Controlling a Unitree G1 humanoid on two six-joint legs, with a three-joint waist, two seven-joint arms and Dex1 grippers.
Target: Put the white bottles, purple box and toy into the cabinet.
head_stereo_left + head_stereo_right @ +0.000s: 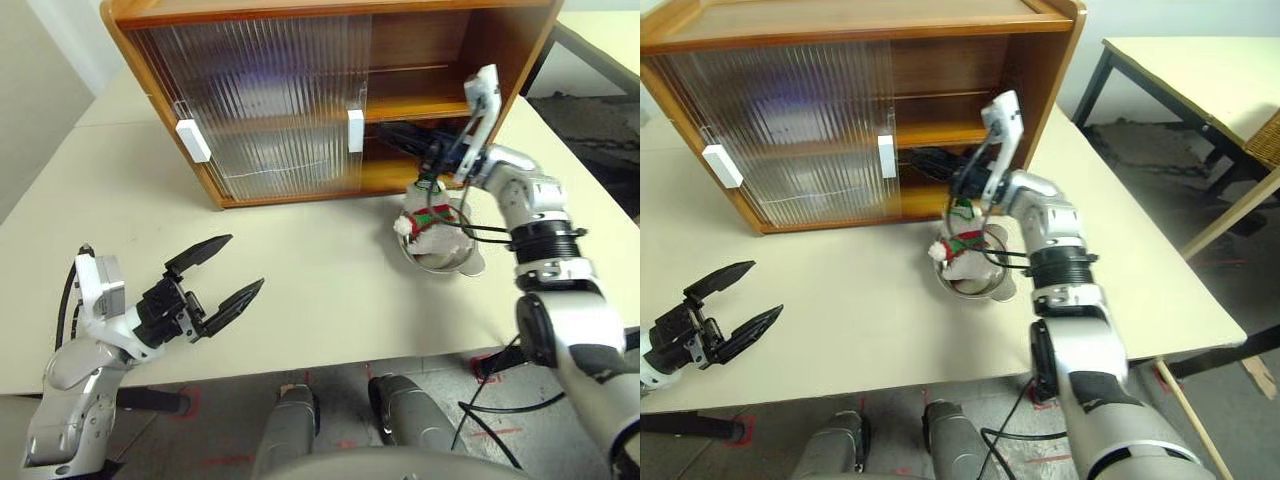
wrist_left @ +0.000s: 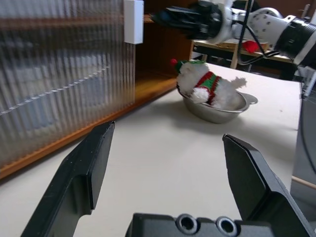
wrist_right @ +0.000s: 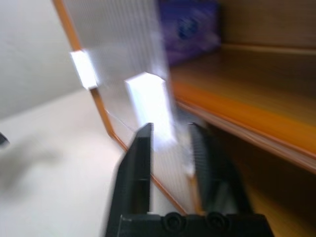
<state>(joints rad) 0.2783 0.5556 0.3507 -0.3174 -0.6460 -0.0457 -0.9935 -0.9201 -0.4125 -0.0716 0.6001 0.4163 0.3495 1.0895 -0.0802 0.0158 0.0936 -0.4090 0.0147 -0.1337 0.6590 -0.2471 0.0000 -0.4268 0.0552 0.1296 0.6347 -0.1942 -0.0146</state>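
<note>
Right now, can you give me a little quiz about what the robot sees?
1. True or false: the snowman toy lies in the steel bowl.
2. The left gripper's jaws are: A) open and empty, B) shut on a bottle, C) holding the bowl.
3. What colour is the pack on the cabinet's shelf?
Key: 1 true; 2 A; 3 purple.

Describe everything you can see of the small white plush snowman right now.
The small white plush snowman has a green hat tipped with a red pompom and a red-and-green striped scarf. It lies tilted on its side in the round steel bowl, head over the rim towards the orange-brown wooden cabinet. The bowl sits on the table just outside the cabinet's open side. No gripper touches it.
</note>
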